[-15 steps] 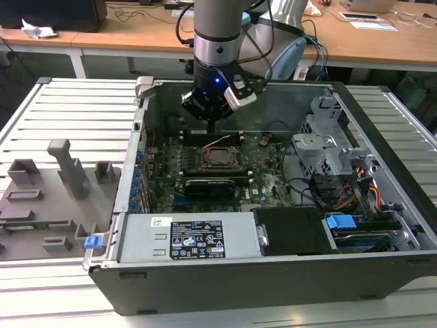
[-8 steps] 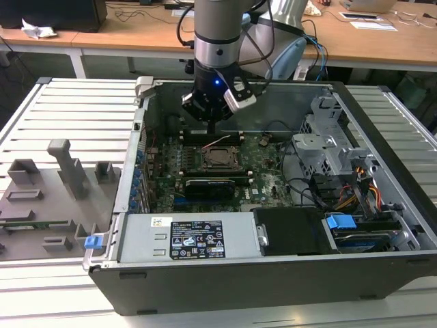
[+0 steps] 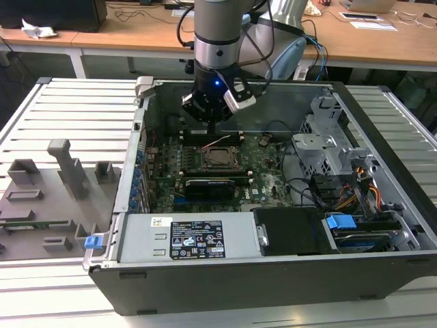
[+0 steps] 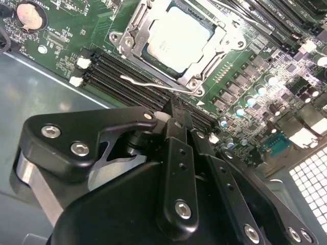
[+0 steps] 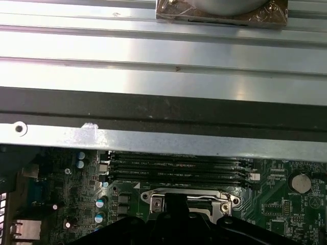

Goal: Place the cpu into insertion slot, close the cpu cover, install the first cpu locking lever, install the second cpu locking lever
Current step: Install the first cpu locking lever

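Your gripper [image 3: 214,126] hangs inside the open computer case [image 3: 205,273], just above the motherboard [image 3: 263,154] and beside the socket on its far side in the exterior view. In the second wrist view its black fingers [image 4: 176,153] lie pressed together with nothing between them, their tips over the memory slots [image 4: 127,81] next to the socket. The cpu [image 4: 179,33] already sits in the socket, its pale metal top showing through the square opening of the cpu cover [image 4: 138,35], which lies flat around it (the frame looks down, and screws show at its corners). A thin locking lever [image 4: 153,83] slants out from the socket's corner over the memory slots, its curled end free; it is not hooked. In the first wrist view you see the socket's near edge [image 5: 186,196] just past the gripper body, with the memory slots and the case wall [image 5: 163,109] beyond it. A coin cell battery [image 4: 29,15] sits on the board, well apart from the socket.
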`<action>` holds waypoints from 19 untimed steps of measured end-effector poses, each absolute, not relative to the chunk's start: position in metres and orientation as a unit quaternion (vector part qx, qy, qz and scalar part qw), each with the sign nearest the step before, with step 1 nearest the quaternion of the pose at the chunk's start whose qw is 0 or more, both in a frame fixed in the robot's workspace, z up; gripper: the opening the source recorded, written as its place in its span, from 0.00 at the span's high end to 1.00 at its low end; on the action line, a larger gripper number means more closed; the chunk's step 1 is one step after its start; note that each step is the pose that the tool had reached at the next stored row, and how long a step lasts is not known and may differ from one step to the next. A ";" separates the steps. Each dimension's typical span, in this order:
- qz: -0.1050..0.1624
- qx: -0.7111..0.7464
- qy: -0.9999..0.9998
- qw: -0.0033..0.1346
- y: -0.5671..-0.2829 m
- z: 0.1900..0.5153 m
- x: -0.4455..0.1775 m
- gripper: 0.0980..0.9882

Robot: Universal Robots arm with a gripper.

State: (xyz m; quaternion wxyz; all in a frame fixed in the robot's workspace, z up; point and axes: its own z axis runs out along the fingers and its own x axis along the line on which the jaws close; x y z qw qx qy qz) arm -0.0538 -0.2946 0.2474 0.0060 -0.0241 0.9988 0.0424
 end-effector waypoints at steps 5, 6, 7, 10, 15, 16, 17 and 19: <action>0.044 -0.024 0.999 0.006 -0.295 0.245 -0.052 0.99; 0.053 -0.024 0.998 0.006 -0.295 0.244 -0.050 0.99; 0.060 -0.024 0.998 0.006 -0.295 0.243 -0.048 0.99; 0.066 -0.024 0.998 0.007 -0.295 0.239 -0.046 0.99; 0.066 -0.023 0.998 0.007 -0.295 0.232 -0.043 0.99; 0.066 -0.023 0.998 0.007 -0.295 0.231 -0.043 0.99; 0.066 -0.024 0.998 0.007 -0.295 0.230 -0.042 0.99; 0.066 -0.025 0.998 0.006 -0.295 0.228 -0.040 0.99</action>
